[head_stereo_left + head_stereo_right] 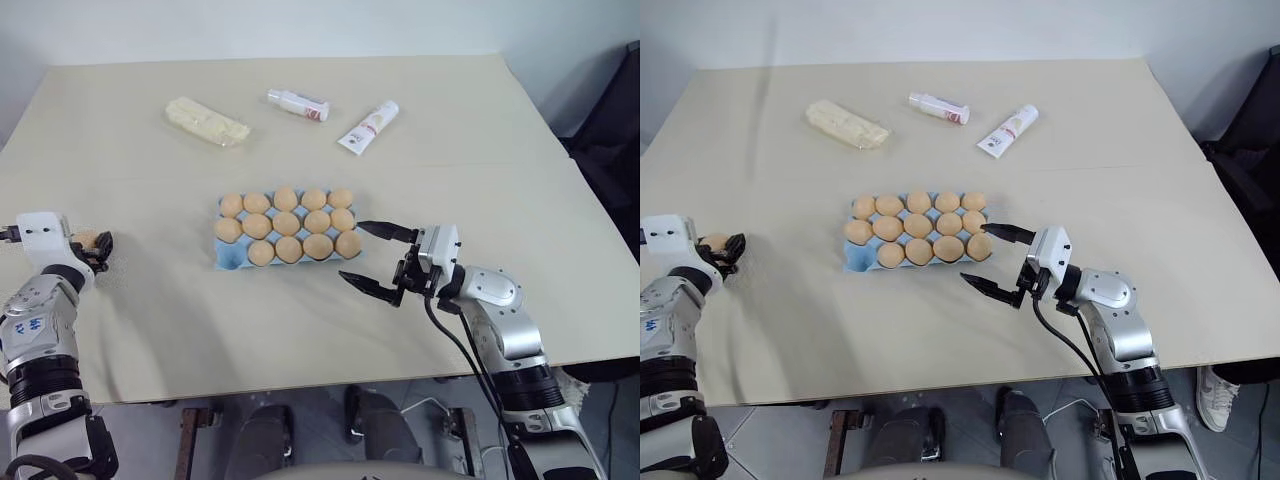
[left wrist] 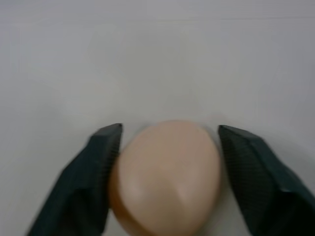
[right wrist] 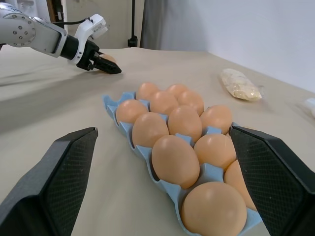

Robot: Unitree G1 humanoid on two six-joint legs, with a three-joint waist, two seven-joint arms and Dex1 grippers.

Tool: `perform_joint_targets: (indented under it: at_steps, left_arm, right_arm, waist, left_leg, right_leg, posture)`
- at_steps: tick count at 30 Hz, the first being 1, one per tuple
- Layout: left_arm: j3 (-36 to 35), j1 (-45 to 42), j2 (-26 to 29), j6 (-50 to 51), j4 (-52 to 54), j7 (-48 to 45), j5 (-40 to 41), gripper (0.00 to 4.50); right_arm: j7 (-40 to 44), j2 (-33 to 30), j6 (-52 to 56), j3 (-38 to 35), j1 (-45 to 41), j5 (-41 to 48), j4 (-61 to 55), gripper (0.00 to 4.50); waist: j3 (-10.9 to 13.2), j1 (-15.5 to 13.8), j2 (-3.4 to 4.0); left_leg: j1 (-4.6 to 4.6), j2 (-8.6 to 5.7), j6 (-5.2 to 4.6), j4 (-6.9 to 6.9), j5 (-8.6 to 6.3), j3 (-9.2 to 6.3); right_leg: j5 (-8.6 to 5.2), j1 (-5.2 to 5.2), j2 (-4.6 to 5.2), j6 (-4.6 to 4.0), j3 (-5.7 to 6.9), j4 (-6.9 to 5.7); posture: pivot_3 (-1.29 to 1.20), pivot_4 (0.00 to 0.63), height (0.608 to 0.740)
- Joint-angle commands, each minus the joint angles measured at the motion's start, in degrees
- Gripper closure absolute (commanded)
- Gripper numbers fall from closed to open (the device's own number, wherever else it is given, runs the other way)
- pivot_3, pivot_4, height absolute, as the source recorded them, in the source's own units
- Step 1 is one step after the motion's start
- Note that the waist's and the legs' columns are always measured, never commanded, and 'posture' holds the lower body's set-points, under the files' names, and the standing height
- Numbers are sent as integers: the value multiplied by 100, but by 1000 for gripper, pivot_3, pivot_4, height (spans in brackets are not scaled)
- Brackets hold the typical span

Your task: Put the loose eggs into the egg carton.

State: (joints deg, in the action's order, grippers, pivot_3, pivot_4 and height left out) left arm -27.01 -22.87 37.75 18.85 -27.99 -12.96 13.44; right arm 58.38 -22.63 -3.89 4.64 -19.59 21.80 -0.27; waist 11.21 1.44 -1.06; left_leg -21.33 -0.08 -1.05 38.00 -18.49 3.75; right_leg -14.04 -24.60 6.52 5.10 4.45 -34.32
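The last loose egg (image 2: 167,177), a smooth light orange-tan oval, lies on the beige table (image 1: 300,330) far out on the robot's left, well apart from the light blue moulded egg carton (image 1: 226,258) at the table's middle. The left gripper (image 1: 92,245) has its two black fingers narrowed around this egg, one pad touching its side and the other just beside it; I cannot tell whether the grip is firm. The carton holds fourteen like eggs, with one corner cup nearest the left arm bare, likely the egg's destination. The right gripper (image 1: 375,257) hovers wide open and empty just beside the carton's opposite end, seemingly placed to steady it.
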Motion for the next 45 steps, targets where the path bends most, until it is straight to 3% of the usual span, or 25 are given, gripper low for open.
perform_joint_targets:
  at_steps: [1,4,7,11,15,23,31,36,41,45]
  left_arm:
    - [-16,-40,155,-94,29,-112,2,2642]
    - [24,94,82,-589,329,-432,66,2647]
    - [204,211,-236,-1227,1343,-1540,680,2647]
    - [972,297,-363,-1236,2187,-2603,863,2647]
    - [1536,428,-332,-1164,2504,-3271,864,2647]
    - [1972,586,-276,-1408,2343,-3778,621,2647]
    - [1736,516,-142,-1683,2066,-3730,473,52]
    - [1374,613,167,-1662,2109,-3697,571,20]
    - [656,1647,796,-1816,2191,-4253,758,20]
    - [458,2084,892,-1869,2486,-4152,730,20]
  right_arm:
    - [-20,-10,-108,-77,-51,23,-162,0]
    - [-26,-19,-114,-90,-56,13,-148,0]
    - [-28,-39,-105,-105,-25,-3,-152,0]
    - [-27,-42,-79,-110,-46,-10,-129,0]
    - [-72,-43,-100,-135,-56,-36,-131,0]
    - [-235,-32,-62,-174,25,-50,-247,0]
    - [-321,-44,-61,-170,135,-41,-371,0]
    - [-322,-96,-27,-178,207,-37,-450,0]
    - [-218,-370,90,-263,302,-18,-449,0]
    - [-166,-491,106,-287,272,-5,-372,0]
  waist:
    - [0,1,0]
    - [0,6,0]
    - [0,-4,0]
    - [-1,-69,0]
    - [0,-35,0]
    - [0,6,1]
    - [0,1,1]
    - [1,13,1]
    - [4,67,9]
    - [9,-27,16]
  left_leg:
    - [0,0,1,0,1,0]
    - [0,0,1,0,1,1]
    - [-2,0,2,0,1,0]
    - [-8,-2,3,5,-1,-10]
    - [-4,-1,-9,4,5,-3]
    - [2,2,-28,7,18,5]
    - [0,2,-29,6,17,-1]
    - [0,3,-29,6,17,-1]
    - [1,7,-31,-3,11,4]
    - [-3,8,-31,-8,6,-1]
  right_leg:
    - [0,0,0,0,0,-1]
    - [0,0,0,0,-1,-1]
    - [0,-1,2,0,-4,3]
    - [0,6,12,0,-16,13]
    - [0,5,5,-1,-11,10]
    - [0,2,2,-1,-10,-1]
    - [-1,3,5,-2,-26,16]
    - [-1,2,5,-2,-27,18]
    - [-1,0,4,-3,-36,16]
    - [-5,-2,5,-9,-29,44]
  posture:
    - [0,150,740]
    - [0,150,740]
    - [0,150,740]
    - [0,150,740]
    - [0,150,740]
    - [0,150,740]
    - [0,150,740]
    - [0,150,740]
    - [0,150,740]
    - [0,150,740]
